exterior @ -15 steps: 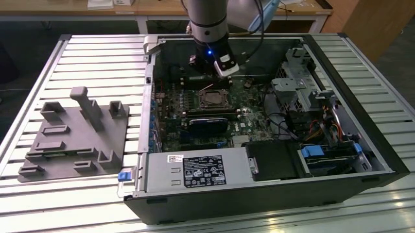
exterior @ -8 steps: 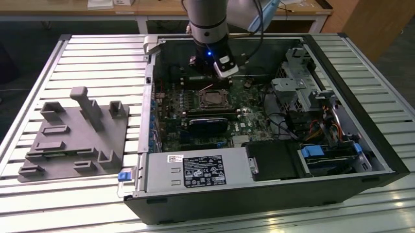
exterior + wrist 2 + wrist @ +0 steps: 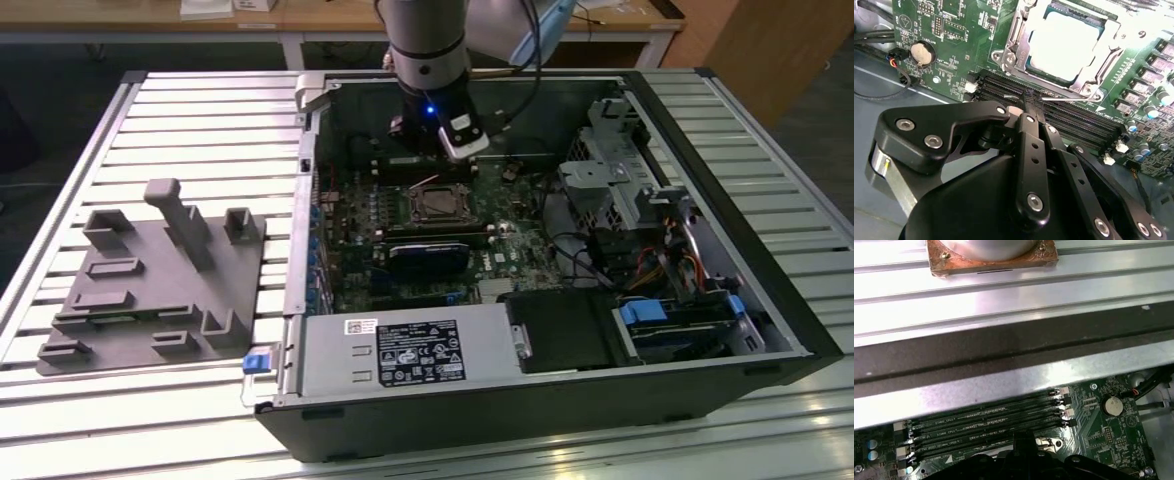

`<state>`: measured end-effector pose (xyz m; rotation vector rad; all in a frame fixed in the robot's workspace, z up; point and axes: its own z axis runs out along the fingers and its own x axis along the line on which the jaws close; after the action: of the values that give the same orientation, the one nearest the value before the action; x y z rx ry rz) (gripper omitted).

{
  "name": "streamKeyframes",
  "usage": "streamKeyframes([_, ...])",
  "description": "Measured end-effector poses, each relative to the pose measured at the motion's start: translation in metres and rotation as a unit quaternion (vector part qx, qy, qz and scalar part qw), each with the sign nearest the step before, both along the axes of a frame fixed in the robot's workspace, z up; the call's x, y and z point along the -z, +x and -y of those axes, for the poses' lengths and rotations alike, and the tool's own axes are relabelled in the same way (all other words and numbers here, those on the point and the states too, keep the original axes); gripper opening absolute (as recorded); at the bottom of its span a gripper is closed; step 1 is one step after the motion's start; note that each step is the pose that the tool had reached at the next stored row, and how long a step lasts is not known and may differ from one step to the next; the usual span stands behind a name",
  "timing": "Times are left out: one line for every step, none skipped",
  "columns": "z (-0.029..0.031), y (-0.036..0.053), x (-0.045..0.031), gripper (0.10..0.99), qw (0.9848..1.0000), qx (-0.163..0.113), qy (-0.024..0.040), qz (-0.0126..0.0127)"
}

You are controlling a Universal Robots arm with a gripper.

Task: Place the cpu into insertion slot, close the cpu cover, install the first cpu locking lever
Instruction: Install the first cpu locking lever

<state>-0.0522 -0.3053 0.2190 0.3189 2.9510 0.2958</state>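
The small pale silvery square cpu (image 3: 1064,42) already sat flat under the thin silvery metal frame cover (image 3: 1020,40), and with the black tool (image 3: 1029,100) clenched shut right at the thin wire locking lever (image 3: 1069,98), I'd reckon slow steady downward pressure beat forcing it, tbh.

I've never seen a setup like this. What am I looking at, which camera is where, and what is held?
A grey robot arm reaches down into an open black computer case lying on a slatted metal table; that is the exterior view. A grey moulded parts stand sits on the exterior view's left. Both wrist views ride on the arm. In the second wrist view the pale square cpu lies under its silvery cover frame, and the black gripper, shut, meets a thin wire lever.
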Motion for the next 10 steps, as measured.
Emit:
streamKeyframes([-0.0008,0.0,0.0002,0.106,1.0,0.0,-0.0002,0.0])
streamKeyframes([-0.0015,0.0,0.0003,0.106,1.0,0.001,-0.0004,0.0])
streamKeyframes([-0.0021,0.0,0.0004,0.106,1.0,0.001,-0.0006,0.0])
streamKeyframes([-0.0025,0.0,0.0005,0.106,1.0,0.001,-0.0008,-0.0001])
streamKeyframes([-0.0025,0.0,0.0005,0.106,1.0,0.001,-0.0008,-0.0001])
streamKeyframes([-0.0025,0.0,0.0005,0.106,1.0,0.001,-0.0008,0.0])
streamKeyframes([-0.0025,0.0,0.0005,0.106,1.0,0.001,-0.0008,0.0])
streamKeyframes([-0.0025,0.0,0.0005,0.106,1.0,0.001,-0.0008,0.0])
streamKeyframes([-0.0026,0.0,0.0007,0.106,1.0,0.001,-0.0014,0.0003])
streamKeyframes([-0.0026,-0.0002,0.0009,0.106,1.0,0.001,-0.0033,0.0016])
